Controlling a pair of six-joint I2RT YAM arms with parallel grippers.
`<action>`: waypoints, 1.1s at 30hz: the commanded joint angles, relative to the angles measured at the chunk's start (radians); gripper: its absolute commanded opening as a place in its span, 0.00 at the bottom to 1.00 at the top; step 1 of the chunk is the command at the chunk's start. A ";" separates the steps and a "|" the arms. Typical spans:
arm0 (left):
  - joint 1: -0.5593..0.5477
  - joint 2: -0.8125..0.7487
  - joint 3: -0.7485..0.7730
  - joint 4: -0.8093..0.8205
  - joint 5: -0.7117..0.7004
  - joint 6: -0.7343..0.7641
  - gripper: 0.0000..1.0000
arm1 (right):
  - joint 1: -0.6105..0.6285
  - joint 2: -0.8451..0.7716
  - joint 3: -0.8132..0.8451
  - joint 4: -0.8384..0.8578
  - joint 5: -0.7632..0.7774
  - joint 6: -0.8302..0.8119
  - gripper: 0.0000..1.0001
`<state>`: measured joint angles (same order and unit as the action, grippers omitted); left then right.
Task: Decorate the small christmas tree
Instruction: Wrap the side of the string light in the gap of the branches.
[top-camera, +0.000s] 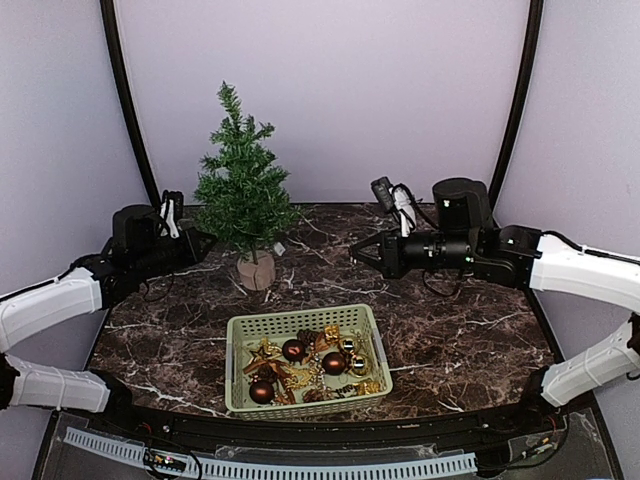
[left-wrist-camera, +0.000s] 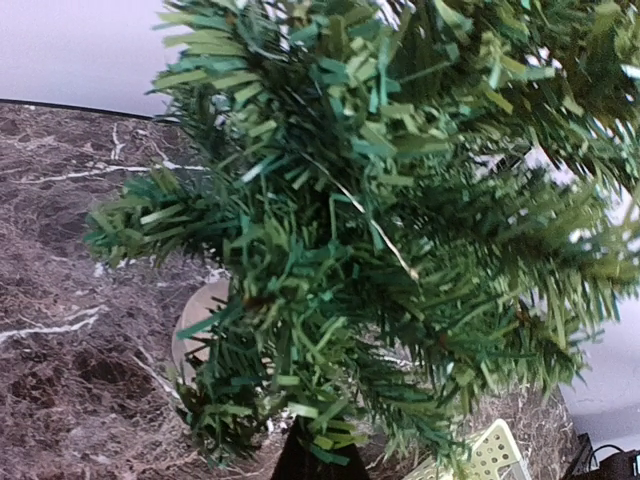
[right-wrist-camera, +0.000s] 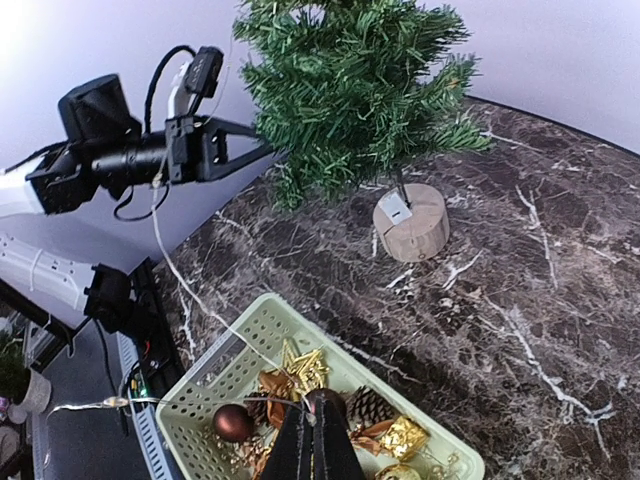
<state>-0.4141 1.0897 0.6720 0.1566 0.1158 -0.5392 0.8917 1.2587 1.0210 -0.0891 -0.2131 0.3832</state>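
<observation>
Stringing lights onto the small christmas tree is judged to be the step in hand. The tree stands upright on its wooden base at the back of the marble table, behind the basket and apart from it. The left gripper is buried in the lower left branches with its fingers clenched. A fine light string crosses the needles in its wrist view, but whether the fingers pinch that string or a branch cannot be told (foliage hides the tips). The right gripper hovers to the right of the tree, above the table, fingers pressed together. In its wrist view the string meets the fingertips, so it is taken to be gripping the string, which runs slack from there toward the left arm. The baubles and gold trinkets lie in the basket, none on the tree. Assessment: early stage. The next move calls for the right arm to carry its end of the string across the branches while the left anchors the other. The pull must be gentle, since the tree looks light and narrow-based and a taut string could tip it.
</observation>
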 joint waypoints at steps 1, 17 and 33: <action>0.127 -0.027 -0.012 0.020 0.149 0.036 0.00 | 0.033 -0.031 0.021 -0.014 -0.056 -0.023 0.00; 0.240 0.187 0.105 0.115 0.223 0.202 0.03 | 0.019 0.128 0.149 0.035 0.305 0.114 0.00; 0.214 -0.028 -0.014 0.023 0.286 0.130 0.75 | -0.112 0.239 0.238 0.040 0.269 0.102 0.00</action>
<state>-0.1764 1.1137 0.7017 0.2241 0.3397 -0.3744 0.7975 1.4666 1.2160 -0.0875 0.0681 0.4911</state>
